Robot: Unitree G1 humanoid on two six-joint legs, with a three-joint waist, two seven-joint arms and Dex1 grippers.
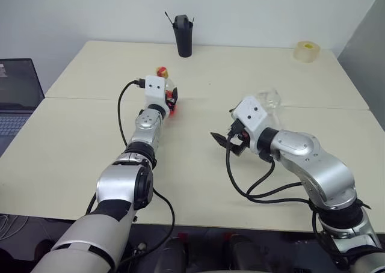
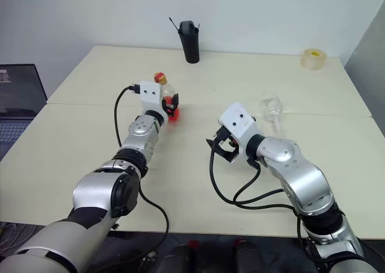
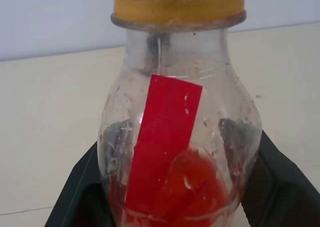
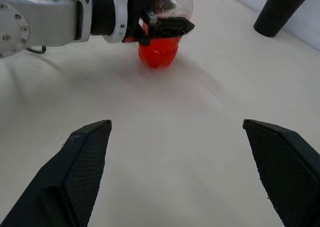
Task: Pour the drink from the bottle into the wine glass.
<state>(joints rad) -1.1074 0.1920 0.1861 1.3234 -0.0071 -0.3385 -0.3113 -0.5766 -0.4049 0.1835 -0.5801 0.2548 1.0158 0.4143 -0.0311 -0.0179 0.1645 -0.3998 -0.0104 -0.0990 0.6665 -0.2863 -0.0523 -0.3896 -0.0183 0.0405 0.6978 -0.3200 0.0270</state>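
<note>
Bottle (image 2: 168, 97) is held upright above the table (image 2: 198, 183), w/ the left gripper (image 3: 170, 187) around its rounded body: black fingers (image 3: 280, 182) sit tight on both sides of the plastic, so it's clamped on the bottle. Drink (image 3: 195, 192) = red-orange, pooled low in the bottle, plus a red strip on the clear wall; yellow cap ring up top. Wine glass (image 2: 272, 109) well to the right of the bottle, partly behind the right arm. Right gripper (image 4: 175, 172) between bottle & glass, nearer the robot, jaws spread wide, nothing in them, aimed toward the bottle. Black cup (image 2: 190, 41) far behind the bottle; tape roll (image 2: 313, 59) far back-right.
</note>
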